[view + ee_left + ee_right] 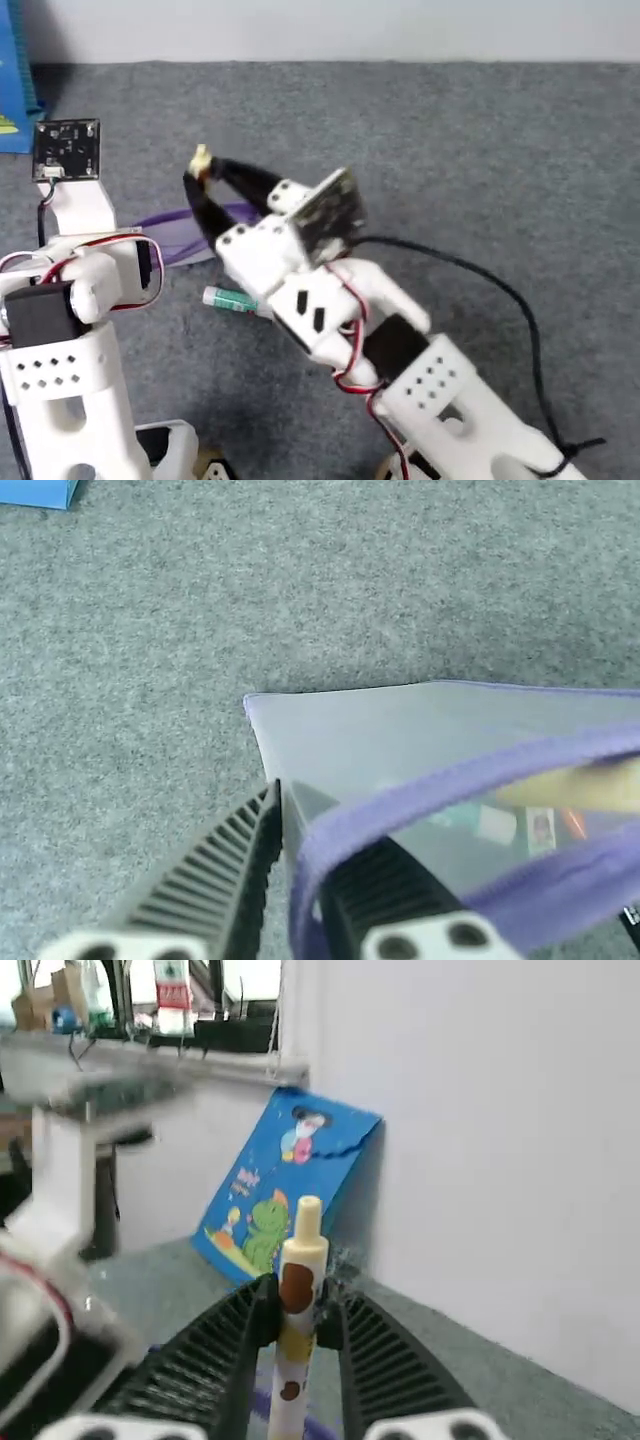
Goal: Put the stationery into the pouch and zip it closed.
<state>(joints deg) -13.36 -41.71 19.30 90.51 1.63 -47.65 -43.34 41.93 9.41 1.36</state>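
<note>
Nearest, two white robot arms rise from the close edge of a grey, felt-like table (pixel 480 150). A small green and white tube (pixel 228 298) lies on the table just beside the right arm, partly tucked under it. A little farther on, the left gripper (pixel 285 805) pinches the purple-trimmed rim of a clear pouch (pixel 400 730). The pouch is held up between the two arms, its two purple edges standing apart. Small items show blurrily through its wall, too unclear to name. Close by the pouch, the right gripper (pixel 297 1305) is clamped on a cream pen (pixel 303 1235) with brown spots. The pen is held clear of the table, its pale end poking out past the fingers. Farthest away, a blue bag (pixel 290 1190) with cartoon pictures leans against a white wall (pixel 480 1110).
</note>
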